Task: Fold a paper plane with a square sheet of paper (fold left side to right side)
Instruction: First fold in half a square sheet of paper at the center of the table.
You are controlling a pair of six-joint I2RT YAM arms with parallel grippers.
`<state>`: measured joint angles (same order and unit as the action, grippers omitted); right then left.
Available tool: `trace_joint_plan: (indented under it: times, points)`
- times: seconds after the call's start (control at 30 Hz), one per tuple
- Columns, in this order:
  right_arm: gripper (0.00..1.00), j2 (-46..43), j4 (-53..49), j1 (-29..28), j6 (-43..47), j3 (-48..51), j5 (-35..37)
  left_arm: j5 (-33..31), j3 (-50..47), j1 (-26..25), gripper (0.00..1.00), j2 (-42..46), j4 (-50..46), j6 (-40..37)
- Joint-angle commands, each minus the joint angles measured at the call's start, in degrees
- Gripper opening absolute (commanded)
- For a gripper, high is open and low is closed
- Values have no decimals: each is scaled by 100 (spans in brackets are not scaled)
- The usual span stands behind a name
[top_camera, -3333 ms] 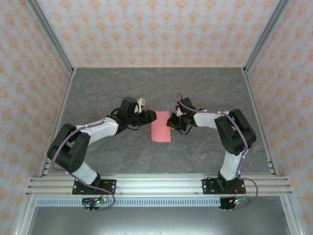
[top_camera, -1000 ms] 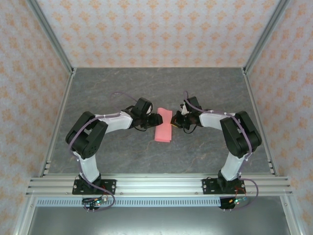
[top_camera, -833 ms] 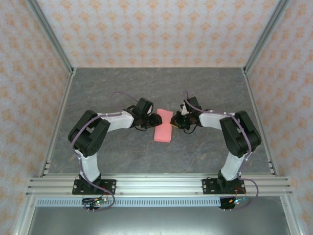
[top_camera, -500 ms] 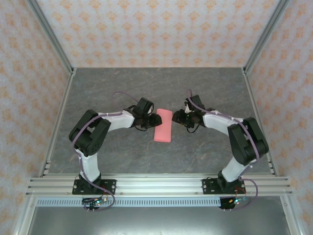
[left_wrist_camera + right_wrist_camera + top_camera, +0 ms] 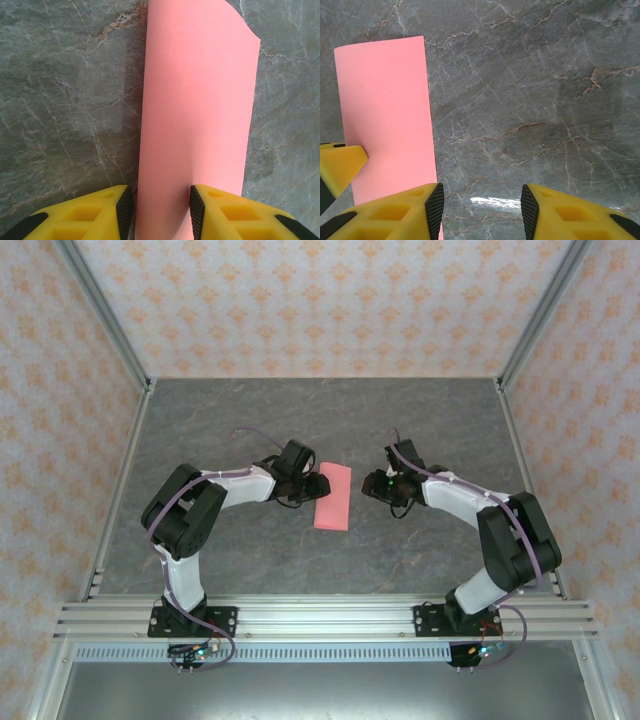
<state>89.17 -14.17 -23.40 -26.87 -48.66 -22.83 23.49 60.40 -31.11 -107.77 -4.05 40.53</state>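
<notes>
Paper (image 5: 333, 497) is seemingly folded once; plane folds are left undone. Left gripper (image 5: 161, 200) is set astride it, grip unclear; right gripper (image 5: 482, 200) is spread, empty.

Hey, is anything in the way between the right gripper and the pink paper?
Nothing visible. Only bare table lies between the open right gripper and the paper. The left gripper is at the paper's other side, not in that gap.
</notes>
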Motion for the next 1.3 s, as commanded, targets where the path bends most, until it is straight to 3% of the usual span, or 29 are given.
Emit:
trace_joint_plan:
  times: [0.0, 1.27]
  points:
    - [48, -106, -134, -26, 95, 40, 140, -342, 51, -20, 39, -131, -383, -90]
    - [48, -174, 7, -30, -39, 128, -92, -347, -46, -18, 37, -128, -332, -63]
